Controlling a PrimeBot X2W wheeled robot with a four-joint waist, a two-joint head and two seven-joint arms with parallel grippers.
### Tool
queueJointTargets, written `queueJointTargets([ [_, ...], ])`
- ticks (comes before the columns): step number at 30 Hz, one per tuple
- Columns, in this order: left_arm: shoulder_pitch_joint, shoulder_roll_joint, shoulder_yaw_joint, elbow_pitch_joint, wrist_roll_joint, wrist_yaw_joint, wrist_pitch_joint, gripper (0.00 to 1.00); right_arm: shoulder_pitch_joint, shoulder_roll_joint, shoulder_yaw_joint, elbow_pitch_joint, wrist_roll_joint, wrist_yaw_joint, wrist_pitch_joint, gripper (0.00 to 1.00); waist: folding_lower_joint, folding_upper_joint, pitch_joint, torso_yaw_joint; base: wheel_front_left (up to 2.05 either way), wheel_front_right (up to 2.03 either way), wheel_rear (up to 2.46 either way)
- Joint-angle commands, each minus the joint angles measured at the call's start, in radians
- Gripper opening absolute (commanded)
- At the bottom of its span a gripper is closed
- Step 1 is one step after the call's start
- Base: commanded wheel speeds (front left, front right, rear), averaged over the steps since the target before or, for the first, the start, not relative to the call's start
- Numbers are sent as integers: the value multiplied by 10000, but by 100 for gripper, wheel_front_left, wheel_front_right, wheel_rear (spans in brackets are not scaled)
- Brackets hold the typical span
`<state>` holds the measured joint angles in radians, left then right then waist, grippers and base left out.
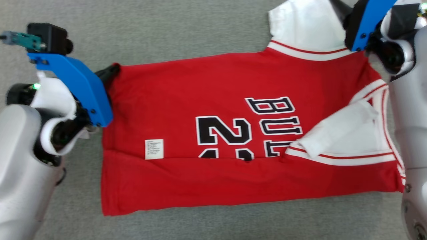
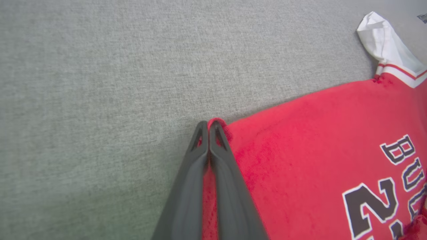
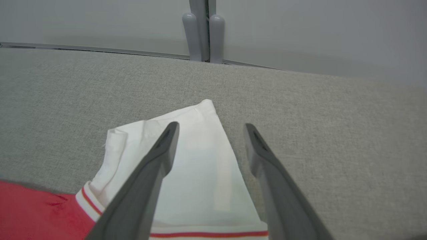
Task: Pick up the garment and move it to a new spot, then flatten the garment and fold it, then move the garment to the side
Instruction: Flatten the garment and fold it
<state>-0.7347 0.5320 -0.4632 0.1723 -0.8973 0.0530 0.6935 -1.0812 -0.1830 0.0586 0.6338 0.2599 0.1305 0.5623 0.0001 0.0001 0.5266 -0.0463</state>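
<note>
Lying flat on the grey fabric surface (image 1: 200, 30), the garment (image 1: 186, 100) is a red jersey with white sleeves. It is turned sideways in the head view, with its hem toward the robot's left and its shoulders toward the right. A long crease runs along its near side and cuts across the bottom of the black-and-white number (image 1: 223, 131) and the lettering (image 1: 277, 123). A small white label (image 1: 154, 149) sits on the red cloth just above that crease. The near sleeve (image 1: 337, 133) is folded in over the body, while the far sleeve (image 3: 200, 173) sticks out onto the bare surface. The left gripper (image 2: 208, 125) is at the far hem corner with its two dark fingers pressed together. They pinch the red cloth, a little of which curls over the tips and shows between the fingers lower down. The right gripper (image 3: 210, 126) stands wide apart over the far sleeve with nothing in its grasp. One finger is over the white cloth and the other over the grey surface just beside it; whether either touches down I cannot tell. Past the surface's far edge are a pale wall (image 3: 300, 33) and two rounded grey posts (image 3: 203, 36).
</note>
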Motion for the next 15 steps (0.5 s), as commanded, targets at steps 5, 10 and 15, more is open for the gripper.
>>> queueJointTargets([
  [5, 500, -712, -270, -332, 39, -441, -968, 0, -629, -417, -619, 783, -1097, 6, 19, 100, -1, -1, 464, 1145, 0, 0, 0],
  [10, 636, -1186, -523, -388, 91, -691, -1509, 0, -845, -660, -1272, 1305, -1844, 4, 195, 100, -1, -1, 640, 1771, 0, 0, 0],
  [15, 605, -1410, -622, -349, 125, -840, -1763, 0, -726, -789, -1704, 1581, -2418, 6, 395, 100, -1, -1, 718, 2069, 0, 0, 0],
])
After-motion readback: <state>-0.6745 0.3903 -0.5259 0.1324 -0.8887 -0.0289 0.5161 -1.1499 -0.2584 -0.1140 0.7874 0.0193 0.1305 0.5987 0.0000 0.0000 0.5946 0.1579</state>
